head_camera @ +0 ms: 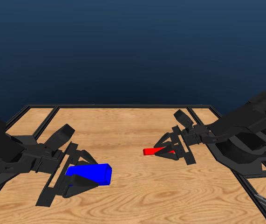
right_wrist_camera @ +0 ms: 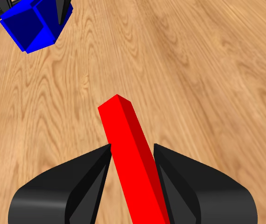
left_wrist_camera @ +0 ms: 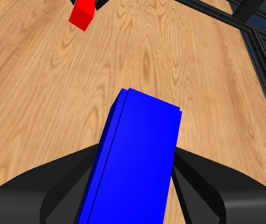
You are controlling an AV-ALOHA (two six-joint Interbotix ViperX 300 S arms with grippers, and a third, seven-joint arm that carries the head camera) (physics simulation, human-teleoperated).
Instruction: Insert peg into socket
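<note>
We hold the socket (head_camera: 92,174) pinched in our left gripper (head_camera: 79,179) and the peg (head_camera: 152,151) pinched in our right gripper (head_camera: 170,150), well apart from the socket, on its right. We should line the peg's free end up with the socket's open end before closing in.

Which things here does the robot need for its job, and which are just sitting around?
Needed for the job:
- red peg, held in the right gripper
- blue socket, held in the left gripper

Just there:
- wooden table and its black frame; nothing else lies on it
</note>
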